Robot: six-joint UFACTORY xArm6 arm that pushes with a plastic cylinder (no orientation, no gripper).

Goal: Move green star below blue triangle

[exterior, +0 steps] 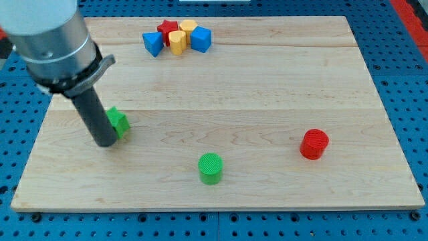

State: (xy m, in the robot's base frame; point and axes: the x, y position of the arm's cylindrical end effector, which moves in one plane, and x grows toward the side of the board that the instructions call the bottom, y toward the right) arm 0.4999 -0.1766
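The green star (119, 122) lies at the view's left, partly hidden behind my rod. My tip (105, 142) rests on the board, touching the star's lower left side. The blue triangle (153, 43) sits at the view's top, at the left end of a cluster, well above and to the right of the star.
The cluster beside the blue triangle holds a red star (168, 29), two yellow blocks (177, 41) (188, 27) and a blue cube (201, 39). A green cylinder (211, 167) stands at the bottom centre. A red cylinder (314, 144) stands at the right. The wooden board (267, 94) lies on a blue pegboard.
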